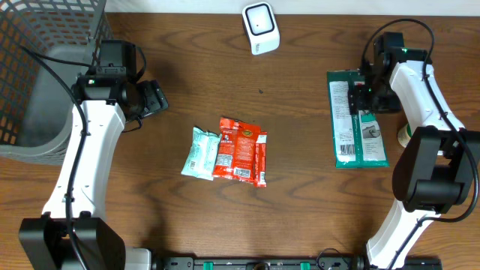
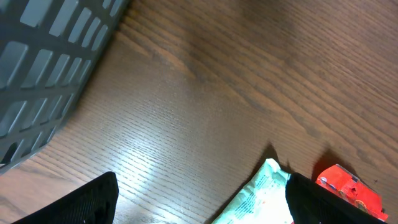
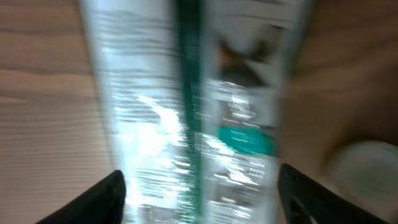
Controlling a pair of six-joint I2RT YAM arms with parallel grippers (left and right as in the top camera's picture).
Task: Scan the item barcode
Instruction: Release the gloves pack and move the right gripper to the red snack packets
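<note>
1. Green packet (image 1: 358, 124), glossy, flat and rectangular, lies at right of overhead frame; right jaws stand apart over its upper end.
2. Left jaws apart, upper left, beside grey mesh basket (image 1: 45, 67).
3. Bare wood-grain worktop (image 1: 300, 217) across lower frame; crinkled red sachet (image 1: 240, 150) touches mint sachet (image 1: 201, 152) at centre; white scanner (image 1: 260, 28) top centre.

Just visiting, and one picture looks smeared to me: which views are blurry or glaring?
Right wrist view: the green packet is badly smeared, print unreadable, white glare on its film. Left wrist view: sharp, with a pale sheen on the wooden table. Overhead view: crisp and evenly lit.
</note>
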